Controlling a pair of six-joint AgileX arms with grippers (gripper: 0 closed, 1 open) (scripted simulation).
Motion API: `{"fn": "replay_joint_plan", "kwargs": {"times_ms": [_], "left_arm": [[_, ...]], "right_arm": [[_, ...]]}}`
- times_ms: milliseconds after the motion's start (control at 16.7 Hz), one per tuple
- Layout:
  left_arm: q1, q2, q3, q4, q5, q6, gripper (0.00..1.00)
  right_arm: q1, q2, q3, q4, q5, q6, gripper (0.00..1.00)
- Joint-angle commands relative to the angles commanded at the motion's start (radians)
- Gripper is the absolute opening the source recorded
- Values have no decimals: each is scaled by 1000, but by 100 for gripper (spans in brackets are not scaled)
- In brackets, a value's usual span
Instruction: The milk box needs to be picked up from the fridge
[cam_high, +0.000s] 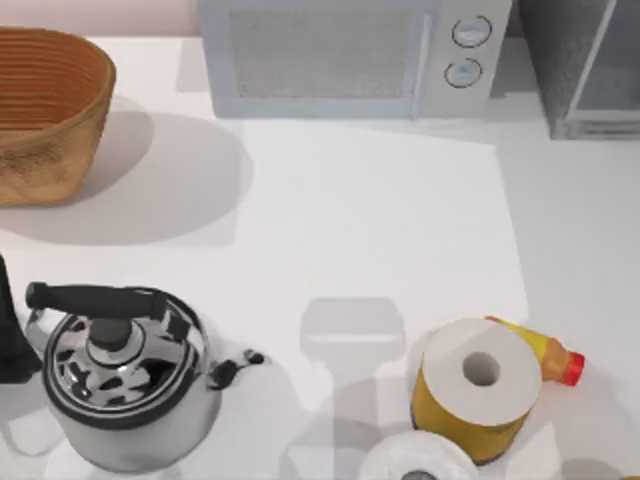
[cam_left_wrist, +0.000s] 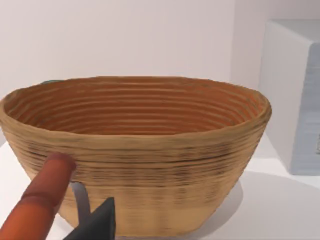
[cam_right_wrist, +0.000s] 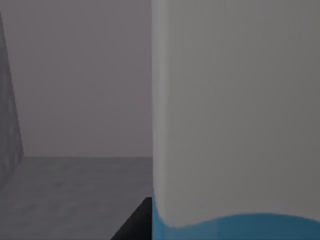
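You had two paper rolls (cam_high: 478, 385) by one yellow bottle (cam_high: 545, 352). One milk box (cam_right_wrist: 235, 120), white above a sky-blue edge, stood close before your right wrist camera inside the grey fridge (cam_high: 580, 65); claw state: cannot tell

table (cam_high: 380, 220) — basket (cam_high: 45, 110) | microwave (cam_high: 350, 55) | fridge (cam_high: 585, 65) | kettle (cam_high: 125, 375) | paper rolls (cam_high: 480, 385) — bottle (cam_high: 550, 355)
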Motion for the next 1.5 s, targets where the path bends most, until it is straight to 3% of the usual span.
{"fn": "replay_joint_plan", "kwargs": {"times_ms": [1020,1500], "left_arm": [[0,0,0,0,0,0,100],[0,0,0,0,0,0,100]], "right_arm": [[-3,-124,26,-154,-3,4,0],[-29,-257,-185,-76,-30,5,0]]}}
